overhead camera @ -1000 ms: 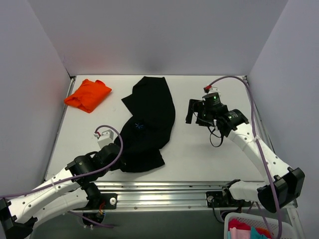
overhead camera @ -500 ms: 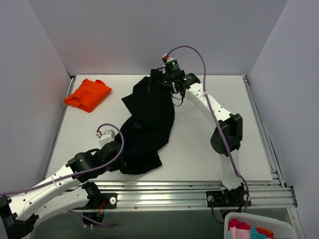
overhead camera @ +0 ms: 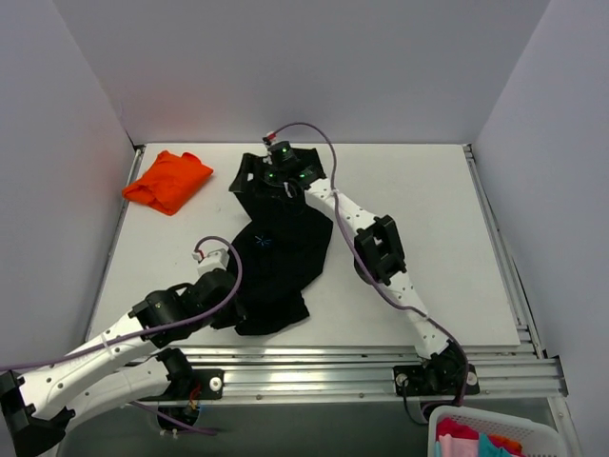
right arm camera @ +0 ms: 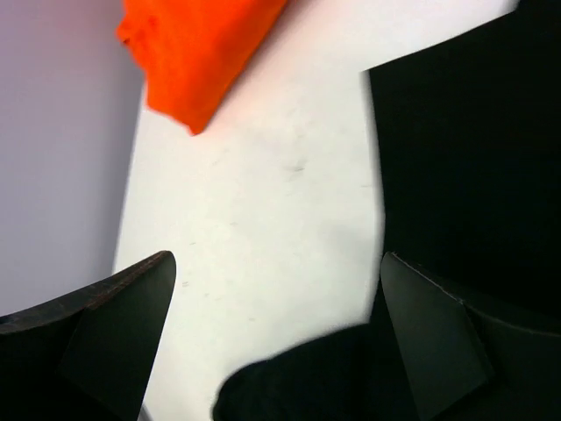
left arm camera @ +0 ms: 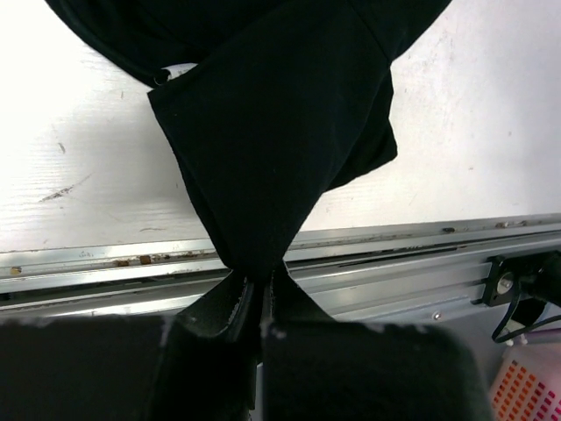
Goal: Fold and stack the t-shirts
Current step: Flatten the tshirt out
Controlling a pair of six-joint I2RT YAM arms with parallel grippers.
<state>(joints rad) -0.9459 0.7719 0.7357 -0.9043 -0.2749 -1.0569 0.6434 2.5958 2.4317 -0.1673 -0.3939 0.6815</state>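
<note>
My left gripper (left arm camera: 260,294) is clenched on the near corner of the large crumpled black cloth t-shirt (overhead camera: 285,238) lying mid-way across the white table (overhead camera: 438,238), my right gripper (right arm camera: 272,329) gaping above its far edge — I'd pinch that edge squarely, then stretch it flat, clear of the folded bright orange cloth t-shirt (overhead camera: 168,181).

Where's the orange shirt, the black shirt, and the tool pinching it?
orange shirt (overhead camera: 168,181): top view, middle of the folded bundle.
black shirt (overhead camera: 283,249): top view, middle of the cloth.
left tool (left arm camera: 261,288): left wrist view, between its fingertips, shut on the shirt's corner.
</note>
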